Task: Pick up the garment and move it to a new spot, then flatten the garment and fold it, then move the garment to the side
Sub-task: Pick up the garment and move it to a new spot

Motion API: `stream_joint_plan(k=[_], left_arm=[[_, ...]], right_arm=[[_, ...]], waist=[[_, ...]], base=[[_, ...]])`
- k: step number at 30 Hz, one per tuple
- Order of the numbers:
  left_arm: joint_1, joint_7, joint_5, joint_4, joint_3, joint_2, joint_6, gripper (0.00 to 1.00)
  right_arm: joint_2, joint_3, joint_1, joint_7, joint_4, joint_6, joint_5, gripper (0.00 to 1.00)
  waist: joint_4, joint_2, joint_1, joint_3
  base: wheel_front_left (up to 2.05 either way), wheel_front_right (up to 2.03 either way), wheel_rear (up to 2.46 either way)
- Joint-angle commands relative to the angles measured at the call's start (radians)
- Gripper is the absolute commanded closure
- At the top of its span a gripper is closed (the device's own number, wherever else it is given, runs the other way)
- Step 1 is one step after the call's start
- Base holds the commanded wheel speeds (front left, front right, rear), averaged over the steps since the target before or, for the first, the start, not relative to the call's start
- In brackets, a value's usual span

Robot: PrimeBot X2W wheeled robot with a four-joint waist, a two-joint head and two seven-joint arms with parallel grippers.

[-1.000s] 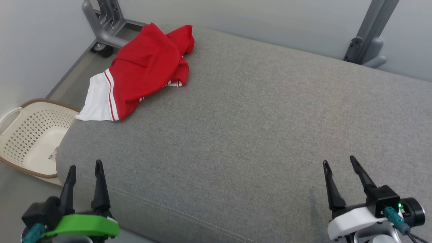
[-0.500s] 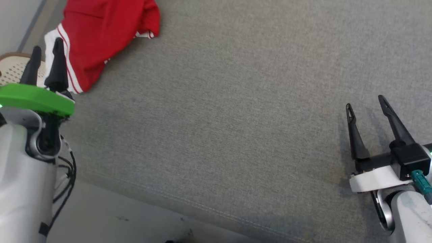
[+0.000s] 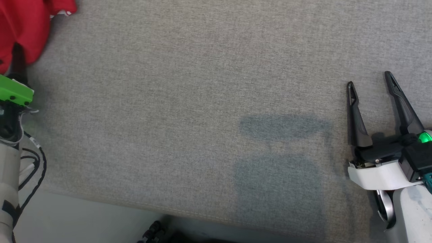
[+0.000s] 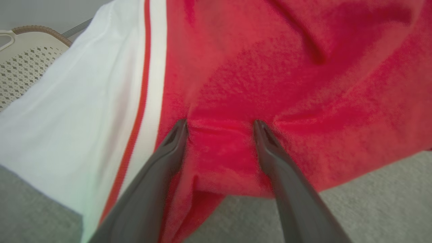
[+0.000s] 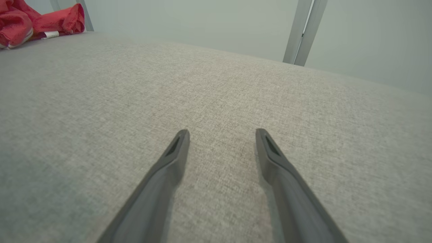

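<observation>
Touching the red garment (image 4: 270, 67), the left tool (image 4: 219, 123) stands open; right tool (image 3: 369, 78) open too.

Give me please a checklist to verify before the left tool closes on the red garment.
1. The left tool is open: ok, fingers spread.
2. Its tips are on the garment: ok, they press into the red cloth, which puckers between them.
3. How many layers lie between the fingers: cannot tell.
4. The right tool is open and away from the garment: ok, it is over the grey cushion.
5. The basket is apart from the left tool: ok, it lies beyond the white hem.
</observation>
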State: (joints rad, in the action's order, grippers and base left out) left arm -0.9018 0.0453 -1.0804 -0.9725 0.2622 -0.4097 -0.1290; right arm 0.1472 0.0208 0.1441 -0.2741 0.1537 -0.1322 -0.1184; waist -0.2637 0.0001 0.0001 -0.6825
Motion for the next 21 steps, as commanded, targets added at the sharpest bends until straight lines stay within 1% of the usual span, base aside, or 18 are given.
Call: stream_joint_plan(k=[1,2,5,8,10,14,17,18,21], left_arm=[[0.001,-0.014,-0.007,-0.013,0.024,0.018,-0.003,0.51],[0.005,-0.011,-0.011,-0.016,0.038,0.022,-0.003,1.0],[0.027,0.002,-0.026,0.03,0.083,0.019,-0.005,1.0],[0.048,0.056,-0.048,0.121,0.111,-0.013,-0.005,1.0],[0.068,0.096,-0.008,0.173,0.162,-0.053,-0.004,1.0],[0.096,0.132,0.014,0.312,0.23,-0.074,-0.004,1.0],[0.132,0.106,-0.004,0.445,0.268,-0.046,-0.004,1.0],[0.136,0.091,-0.001,0.491,0.279,-0.044,0.003,1.0],[0.15,0.043,-0.001,0.648,0.312,-0.015,0.049,1.0]], right_arm=[[0.013,0.027,-0.051,0.018,-0.064,0.003,-0.009,0.0],[0.012,0.029,-0.058,0.018,-0.065,0.003,-0.009,0.0],[0.0,0.02,-0.067,0.018,-0.075,0.003,-0.002,0.0],[-0.018,0.0,-0.066,0.018,-0.088,0.002,0.013,0.0],[-0.032,-0.014,-0.059,0.017,-0.097,0.002,0.022,0.0],[-0.061,-0.057,-0.056,0.011,-0.119,0.002,0.044,0.0],[-0.078,-0.077,-0.059,0.01,-0.138,0.002,0.068,0.0],[-0.083,-0.082,-0.062,0.01,-0.145,0.002,0.076,0.0],[-0.093,-0.096,-0.067,0.01,-0.158,0.002,0.097,0.0]], waist=[[0.047,-0.0001,-0.0001,-0.029],[0.045,-0.0001,-0.0001,-0.021],[0.038,-0.0001,-0.0001,0.016],[0.034,-0.0001,-0.0001,0.072],[0.036,-0.0001,-0.0001,0.118],[0.055,-0.0001,-0.0001,0.214],[0.08,-0.0001,-0.0001,0.278],[0.09,-0.0001,-0.0001,0.295],[0.132,-0.0001,-0.0001,0.338]], base=[[0.0,0.0,0.0],[0.0,0.0,0.0],[0.0,0.0,0.0],[0.0,0.0,0.0],[0.0,0.0,0.0],[0.0,0.0,0.0],[0.0,0.0,0.0],[0.0,0.0,0.0],[0.0,0.0,0.0]])
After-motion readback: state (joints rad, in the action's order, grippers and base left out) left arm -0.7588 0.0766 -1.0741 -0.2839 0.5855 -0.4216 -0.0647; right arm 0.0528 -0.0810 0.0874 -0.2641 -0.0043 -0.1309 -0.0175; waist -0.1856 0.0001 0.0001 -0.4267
